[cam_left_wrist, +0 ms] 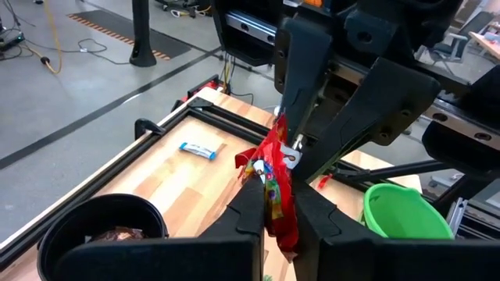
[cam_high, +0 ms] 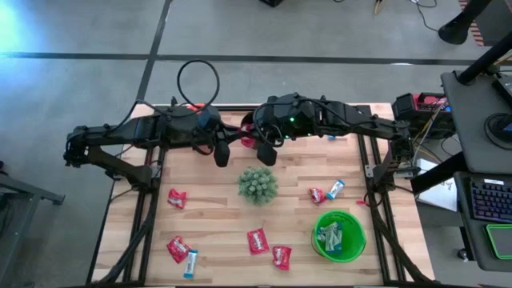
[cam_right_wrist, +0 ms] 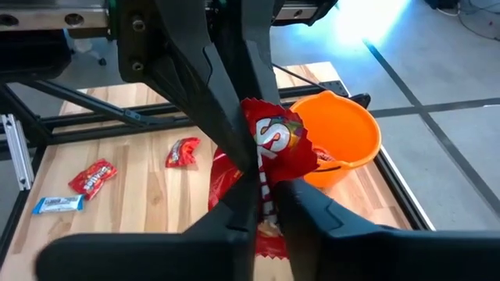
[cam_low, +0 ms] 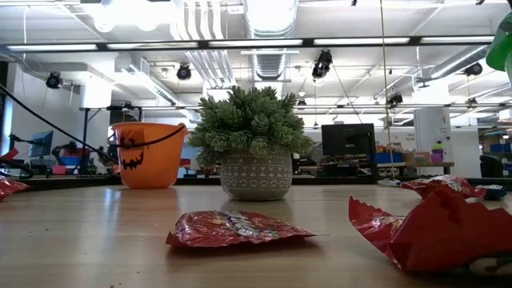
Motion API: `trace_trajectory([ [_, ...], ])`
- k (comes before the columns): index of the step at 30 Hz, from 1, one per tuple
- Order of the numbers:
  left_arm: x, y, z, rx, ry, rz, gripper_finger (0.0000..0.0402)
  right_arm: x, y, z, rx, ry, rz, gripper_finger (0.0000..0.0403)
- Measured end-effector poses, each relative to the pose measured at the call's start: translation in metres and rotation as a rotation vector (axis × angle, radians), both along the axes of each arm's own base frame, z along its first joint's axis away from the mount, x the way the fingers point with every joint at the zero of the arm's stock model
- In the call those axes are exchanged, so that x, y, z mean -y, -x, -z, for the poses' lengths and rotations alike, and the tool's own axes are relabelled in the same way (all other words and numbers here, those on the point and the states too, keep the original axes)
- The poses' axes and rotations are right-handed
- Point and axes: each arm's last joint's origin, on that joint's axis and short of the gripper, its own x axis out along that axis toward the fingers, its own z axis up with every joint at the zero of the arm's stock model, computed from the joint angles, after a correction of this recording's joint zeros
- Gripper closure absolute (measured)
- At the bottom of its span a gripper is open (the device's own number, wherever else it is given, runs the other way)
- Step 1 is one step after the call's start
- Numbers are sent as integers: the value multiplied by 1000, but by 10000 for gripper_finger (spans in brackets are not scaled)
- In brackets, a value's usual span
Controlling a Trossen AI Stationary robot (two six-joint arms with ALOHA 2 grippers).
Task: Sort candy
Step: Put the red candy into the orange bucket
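Meeting mid-air, both pincers [cam_left_wrist: 272, 204] [cam_right_wrist: 266, 204] clamping one red candy [cam_left_wrist: 273, 168].

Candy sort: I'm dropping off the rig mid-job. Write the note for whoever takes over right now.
Grippers: left gripper and right gripper meet above the table's far middle, both pinching one red candy.
Things: orange bucket is at the far left; the green bucket is at the near right.
Done: the green bucket holds some light blue candy.
Left: five red pieces, such as one, and three blue ones, such as one, lie loose around the plant.
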Motion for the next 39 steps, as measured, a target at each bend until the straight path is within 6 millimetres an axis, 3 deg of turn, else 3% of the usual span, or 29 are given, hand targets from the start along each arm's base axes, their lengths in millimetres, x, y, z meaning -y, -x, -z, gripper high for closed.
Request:
trace_trajectory([
  [9, -1, 1, 2, -24, -10, -20, 397, 0, 2, -2, -6, 4, -4, 268],
  [15, -3, 10, 6, -100, -49, -105, 398, 1, 18, -15, -60, 7, 4, 234],
  [31, -25, 61, 9, -299, -78, -316, 398, 2, 54, 6, -482, 0, 116, 247],
  [39, -44, 83, 14, -468, -152, -381, 398, 3, 61, 9, -553, 27, 186, 250],
])
